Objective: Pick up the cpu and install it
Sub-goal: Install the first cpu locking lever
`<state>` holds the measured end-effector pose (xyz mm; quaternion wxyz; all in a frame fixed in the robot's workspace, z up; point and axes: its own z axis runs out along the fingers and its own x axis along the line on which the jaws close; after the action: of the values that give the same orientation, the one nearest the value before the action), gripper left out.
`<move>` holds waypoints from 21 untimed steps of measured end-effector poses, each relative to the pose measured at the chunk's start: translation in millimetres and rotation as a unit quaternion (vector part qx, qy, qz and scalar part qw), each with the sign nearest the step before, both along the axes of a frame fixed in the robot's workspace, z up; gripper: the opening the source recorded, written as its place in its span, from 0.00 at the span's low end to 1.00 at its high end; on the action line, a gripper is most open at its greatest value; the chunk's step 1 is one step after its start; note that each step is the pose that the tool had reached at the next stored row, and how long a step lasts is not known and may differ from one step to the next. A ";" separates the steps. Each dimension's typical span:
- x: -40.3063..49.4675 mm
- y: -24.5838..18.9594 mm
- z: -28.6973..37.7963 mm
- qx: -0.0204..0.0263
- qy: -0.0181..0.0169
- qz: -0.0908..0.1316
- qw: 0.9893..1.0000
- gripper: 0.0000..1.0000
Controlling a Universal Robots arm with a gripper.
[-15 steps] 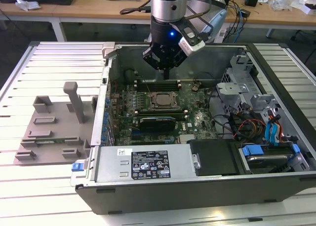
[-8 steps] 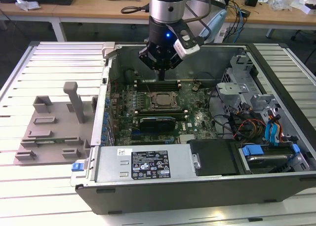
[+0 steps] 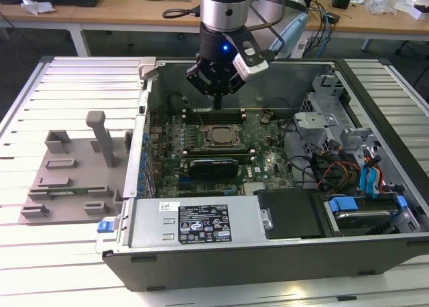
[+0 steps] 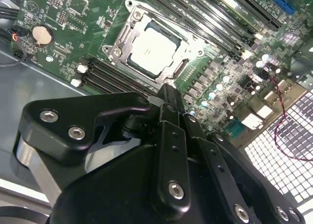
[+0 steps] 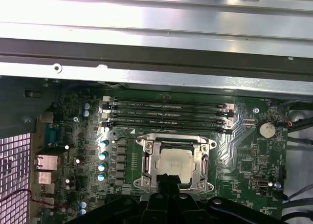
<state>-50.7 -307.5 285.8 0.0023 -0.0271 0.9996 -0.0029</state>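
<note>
The cpu [image 3: 218, 137] lies flat in the silver socket frame [image 3: 203, 138] on the green motherboard inside the open computer case. Both wrist views show its pale silver top [image 4: 153, 49] [image 5: 176, 161] seated within the frame. My gripper [image 3: 218, 104] hangs just above the board, a little behind the socket in the exterior view. Its fingers come together to one narrow tip with nothing between them. That tip [image 4: 168, 93] [image 5: 168, 178] hangs above the socket's edge, close to the cpu but apart from it.
A grey tray [image 3: 74, 179] stands outside the case at the exterior view's left. A long black heatsink block [image 3: 213, 166] lies in front of the socket, and memory slots [image 5: 166, 114] behind it. The power supply [image 3: 198, 223], drive cage and cables [image 3: 348, 166] crowd the case's front and right.
</note>
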 end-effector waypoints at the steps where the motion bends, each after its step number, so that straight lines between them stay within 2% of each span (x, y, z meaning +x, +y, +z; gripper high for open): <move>1: -3.1 0.0 0.0 0.000 0.000 0.000 1.000 0.11; 7: -15.0 0.0 0.0 0.000 0.000 0.000 1.000 0.11; 15: -36.0 0.0 -0.1 0.000 0.000 0.000 1.000 0.11; 21: -46.0 0.0 0.0 0.000 0.000 0.000 1.000 0.11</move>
<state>-96.7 -307.5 285.8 0.0023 -0.0271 0.9996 -0.0029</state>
